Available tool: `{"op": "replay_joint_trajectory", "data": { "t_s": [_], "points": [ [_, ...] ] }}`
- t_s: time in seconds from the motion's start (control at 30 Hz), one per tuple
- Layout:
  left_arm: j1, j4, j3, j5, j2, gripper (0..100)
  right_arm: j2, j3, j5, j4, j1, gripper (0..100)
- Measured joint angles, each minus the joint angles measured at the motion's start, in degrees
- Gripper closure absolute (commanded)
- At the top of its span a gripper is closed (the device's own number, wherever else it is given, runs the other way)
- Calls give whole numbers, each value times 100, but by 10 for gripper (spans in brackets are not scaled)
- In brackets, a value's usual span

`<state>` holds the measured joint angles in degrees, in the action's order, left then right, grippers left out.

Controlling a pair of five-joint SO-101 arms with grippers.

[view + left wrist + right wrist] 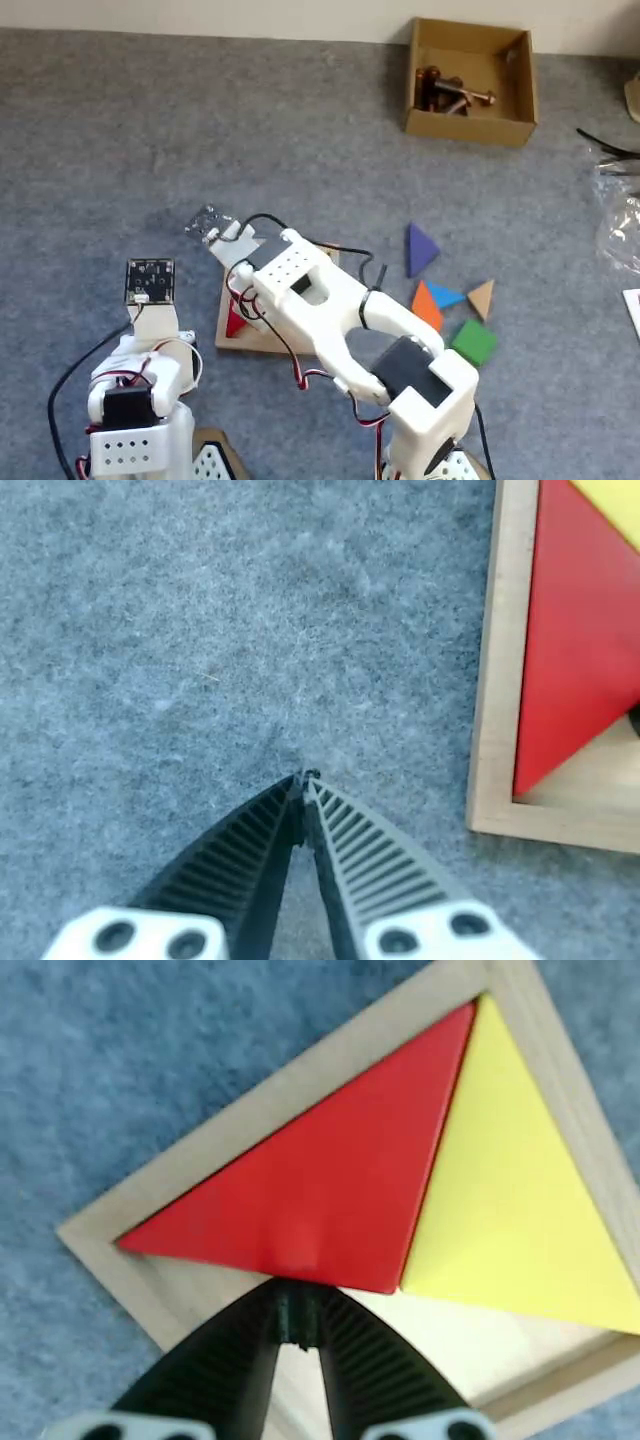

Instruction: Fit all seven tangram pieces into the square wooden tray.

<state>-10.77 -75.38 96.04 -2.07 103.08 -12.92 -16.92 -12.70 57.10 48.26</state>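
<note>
While the right arm reaches across the wooden tray (pixel 250 345), the right gripper (pixel 298 1322) hangs over the tray floor. Its claw is pressed together with nothing in it, and the tips sit just at a short side of the red triangle (pixel 320 1200). I cannot tell whether they touch it.

The red triangle lies in the tray with its long side along one rim. The yellow triangle (pixel 510 1210) lies beside it, touching it edge to edge, with its long side along the next rim. Bare tray floor shows beside both.

The left gripper (pixel 303 780) is also pressed together and empty. It is over bare grey felt, just outside a corner of the tray.

The tray sits near the front edge of the worktop, left of centre. Five pieces lie loose on the felt to its right:
- The purple triangle (pixel 420 248) is farthest back and apart from the others.
- The orange parallelogram (pixel 427 306) and the blue triangle (pixel 447 296) are touching.
- The tan triangle (pixel 482 297) is just beside the blue one.
- The green square (pixel 473 341) is nearest the front.

A cardboard box (pixel 470 82) stands at the back edge, right of centre, with some copper-coloured bits inside. A clear plastic bag (pixel 622 230) is at the right edge.
</note>
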Motion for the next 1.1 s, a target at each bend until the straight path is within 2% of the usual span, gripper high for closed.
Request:
{"op": "replay_joint_trajectory", "data": {
  "t_s": [0.13, 0.27, 0.47, 0.8, 0.97, 1.1],
  "points": [
    [0, 0, 0, 0, 0, 995, 0, 26, 0, 53, 0, 991],
    [0, 0, 0, 0, 0, 995, 308, 404, 0, 949, 0, 991],
    [0, 0, 0, 0, 0, 995, 1670, 765, 0, 2040, -149, 991],
    [0, 0, 0, 0, 0, 995, 2892, 765, -9, 2936, -2391, 991],
    [0, 0, 0, 0, 0, 995, 2892, 712, -756, 3103, -3569, 991],
    [0, 0, 0, 0, 0, 995, 2892, 431, -941, 2848, -4545, 991]
  ]
}}
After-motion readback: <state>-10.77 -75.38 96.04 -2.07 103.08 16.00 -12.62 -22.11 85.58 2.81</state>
